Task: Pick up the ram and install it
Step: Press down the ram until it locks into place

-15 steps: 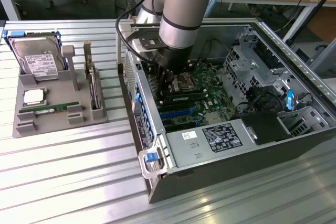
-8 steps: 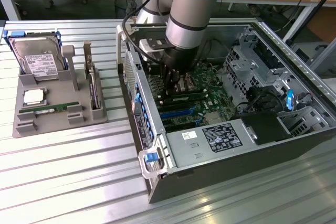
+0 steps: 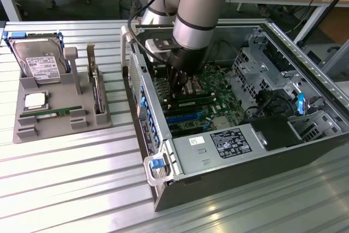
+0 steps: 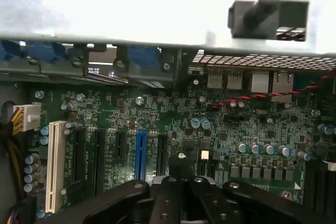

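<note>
One arm reaches down into the open computer case (image 3: 283,42), its pincer (image 3: 181,87) low over the motherboard (image 3: 218,94). From the wrist view the pincer (image 4: 184,182) is closed just above the board's slots; nothing sits between its fingers. A ram stick (image 3: 52,114) stands on its long edge in the grey tray (image 3: 32,135) on the surface (image 3: 82,189), well apart from the case at the exterior view's left, beside a hard drive (image 3: 37,61) standing in the same tray.
</note>
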You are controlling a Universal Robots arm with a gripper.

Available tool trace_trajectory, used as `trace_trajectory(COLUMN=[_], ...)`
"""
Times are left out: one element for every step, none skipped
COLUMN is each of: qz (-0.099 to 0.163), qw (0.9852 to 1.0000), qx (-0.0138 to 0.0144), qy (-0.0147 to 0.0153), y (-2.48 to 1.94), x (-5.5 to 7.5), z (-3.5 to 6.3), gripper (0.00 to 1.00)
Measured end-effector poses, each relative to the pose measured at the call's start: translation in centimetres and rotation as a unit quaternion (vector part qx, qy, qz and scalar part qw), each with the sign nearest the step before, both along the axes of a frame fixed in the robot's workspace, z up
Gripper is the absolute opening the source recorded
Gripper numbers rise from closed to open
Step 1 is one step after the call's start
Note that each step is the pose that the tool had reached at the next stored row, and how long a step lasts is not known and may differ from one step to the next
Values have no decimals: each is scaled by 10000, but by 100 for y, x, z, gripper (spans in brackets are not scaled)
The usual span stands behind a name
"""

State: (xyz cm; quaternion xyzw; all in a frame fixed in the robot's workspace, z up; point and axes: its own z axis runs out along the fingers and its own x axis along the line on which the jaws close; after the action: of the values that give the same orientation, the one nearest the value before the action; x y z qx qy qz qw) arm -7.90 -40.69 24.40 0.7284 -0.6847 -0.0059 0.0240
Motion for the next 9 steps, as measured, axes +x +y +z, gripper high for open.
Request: trace_trajectory(qz=[-1,-1,-1,0,-1,-1,-1,-1,-1], qw=[10000,10000,10000,10000,10000,10000,10000,10000,10000], qx=[0,-1,3,4,8,11,16,19,24], qy=[0,7,19,28,44,58,70,78,90], y=[1,0,0,0,0,0,-1,-1,0], x=[39,119,220,277,405,495,575,623,700], z=[15,17,17,17,17,17,17,17,17], gripper=[11,11,11,11,11,11,11,11,11])
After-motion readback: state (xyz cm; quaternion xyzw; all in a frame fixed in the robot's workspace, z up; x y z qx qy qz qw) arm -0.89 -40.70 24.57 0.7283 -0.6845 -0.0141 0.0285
